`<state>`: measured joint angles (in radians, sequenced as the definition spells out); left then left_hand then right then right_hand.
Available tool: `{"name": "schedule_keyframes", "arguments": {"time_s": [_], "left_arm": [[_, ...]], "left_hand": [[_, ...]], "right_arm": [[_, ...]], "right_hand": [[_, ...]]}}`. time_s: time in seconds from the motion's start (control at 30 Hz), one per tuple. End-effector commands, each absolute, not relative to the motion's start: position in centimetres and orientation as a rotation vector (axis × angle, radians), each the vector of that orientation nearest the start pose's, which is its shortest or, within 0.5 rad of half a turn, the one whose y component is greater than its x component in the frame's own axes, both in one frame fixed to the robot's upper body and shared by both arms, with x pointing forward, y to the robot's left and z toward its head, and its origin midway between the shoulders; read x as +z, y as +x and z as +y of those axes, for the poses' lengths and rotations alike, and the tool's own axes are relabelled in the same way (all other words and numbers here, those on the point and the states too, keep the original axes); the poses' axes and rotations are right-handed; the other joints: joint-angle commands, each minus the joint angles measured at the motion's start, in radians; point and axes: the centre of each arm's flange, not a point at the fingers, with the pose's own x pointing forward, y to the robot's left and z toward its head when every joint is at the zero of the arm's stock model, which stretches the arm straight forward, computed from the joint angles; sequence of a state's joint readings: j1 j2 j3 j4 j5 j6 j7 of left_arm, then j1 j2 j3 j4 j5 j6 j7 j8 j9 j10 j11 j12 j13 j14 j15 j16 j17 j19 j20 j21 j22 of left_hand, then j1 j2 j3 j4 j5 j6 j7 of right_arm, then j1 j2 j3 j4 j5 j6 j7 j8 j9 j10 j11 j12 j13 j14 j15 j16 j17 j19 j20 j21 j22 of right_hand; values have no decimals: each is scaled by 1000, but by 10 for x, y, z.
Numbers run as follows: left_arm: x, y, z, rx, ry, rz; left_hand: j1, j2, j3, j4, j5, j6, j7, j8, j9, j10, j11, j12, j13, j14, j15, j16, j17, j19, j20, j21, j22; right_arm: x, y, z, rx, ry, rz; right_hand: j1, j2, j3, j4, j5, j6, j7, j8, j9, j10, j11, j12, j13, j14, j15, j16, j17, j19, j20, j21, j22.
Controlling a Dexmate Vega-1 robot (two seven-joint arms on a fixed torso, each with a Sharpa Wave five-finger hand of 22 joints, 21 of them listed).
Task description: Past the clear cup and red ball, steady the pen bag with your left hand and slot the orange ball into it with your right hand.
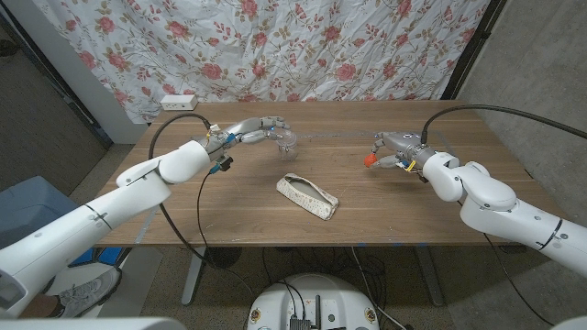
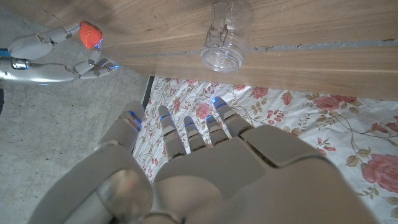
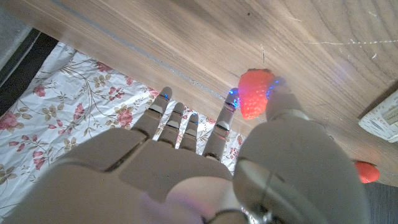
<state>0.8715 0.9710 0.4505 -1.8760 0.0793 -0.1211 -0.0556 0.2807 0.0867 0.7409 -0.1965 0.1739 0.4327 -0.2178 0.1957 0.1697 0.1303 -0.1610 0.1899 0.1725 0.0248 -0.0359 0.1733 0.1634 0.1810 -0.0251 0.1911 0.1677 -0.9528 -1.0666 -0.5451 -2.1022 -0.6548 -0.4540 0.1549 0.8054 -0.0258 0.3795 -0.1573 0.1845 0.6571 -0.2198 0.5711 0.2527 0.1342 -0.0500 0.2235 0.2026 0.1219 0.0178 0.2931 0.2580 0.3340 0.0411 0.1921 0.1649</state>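
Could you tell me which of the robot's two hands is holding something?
The right hand, pinching a red strawberry-shaped object; the left hand holds nothing, fingers apart, short of the clear cup.

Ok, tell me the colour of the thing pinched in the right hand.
Orange-red strawberry-shaped object, held by the right hand; clearest in the right wrist view.

Head camera overlooks table [image 1: 229,220]; wrist cameras close above it.
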Motion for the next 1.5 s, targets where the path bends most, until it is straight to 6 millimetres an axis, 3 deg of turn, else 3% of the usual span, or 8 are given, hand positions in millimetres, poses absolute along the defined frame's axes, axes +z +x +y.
{"name": "schedule_keyframes", "arguments": {"time_s": [0.03,0.43,0.9,1.13,1.3,1.5], "left_arm": [[52,528,222,-347,1299,-754],[61,517,205,-360,1474,-755],[75,516,187,-386,1668,-748],[74,515,180,-365,1714,-747],[73,511,174,-325,1752,-772],[72,509,164,-318,1863,-766]], "left_hand": [[26,-1,5,-1,7,6,0,4,5,-4,8,1,2,-7,-67,-1,2,1,2,-5,0],[105,-27,8,-1,10,67,5,18,6,50,-4,15,2,23,-65,7,2,18,3,-2,0],[156,-43,7,-1,11,92,3,18,6,53,5,10,3,31,-59,4,2,26,4,-2,1],[199,-47,7,0,13,135,4,26,7,74,-2,14,3,37,-65,4,2,25,3,-3,1],[266,-65,-3,1,12,206,3,34,7,125,-10,21,3,80,-72,11,2,51,1,3,2],[301,-79,-13,2,12,239,1,34,8,147,-14,22,3,102,-74,11,2,70,-1,6,2]], "right_arm": [[2,536,-260,-70,-1696,-458],[3,538,-263,-61,-1697,-470],[5,541,-264,-57,-1687,-473],[5,543,-265,-55,-1685,-476],[5,544,-266,-49,-1681,-474],[4,545,-266,-47,-1667,-476]], "right_hand": [[0,10,2,2,-4,13,0,6,3,9,1,0,1,6,-2,4,5,6,-1,0,3],[0,9,0,2,-4,17,0,8,3,12,2,-1,1,6,-1,4,6,6,0,-1,3],[-1,9,-3,2,-4,18,0,10,3,15,1,-2,1,5,-2,4,8,7,0,-1,3],[-2,8,-4,2,-4,18,0,10,3,16,1,-3,1,4,0,3,9,8,0,-1,3],[-3,9,-5,2,-4,18,0,10,3,16,1,-4,1,5,-2,4,9,7,1,-2,3],[-4,10,-5,3,-4,19,0,11,3,15,1,-5,2,4,-2,3,10,7,0,-2,3]]}}
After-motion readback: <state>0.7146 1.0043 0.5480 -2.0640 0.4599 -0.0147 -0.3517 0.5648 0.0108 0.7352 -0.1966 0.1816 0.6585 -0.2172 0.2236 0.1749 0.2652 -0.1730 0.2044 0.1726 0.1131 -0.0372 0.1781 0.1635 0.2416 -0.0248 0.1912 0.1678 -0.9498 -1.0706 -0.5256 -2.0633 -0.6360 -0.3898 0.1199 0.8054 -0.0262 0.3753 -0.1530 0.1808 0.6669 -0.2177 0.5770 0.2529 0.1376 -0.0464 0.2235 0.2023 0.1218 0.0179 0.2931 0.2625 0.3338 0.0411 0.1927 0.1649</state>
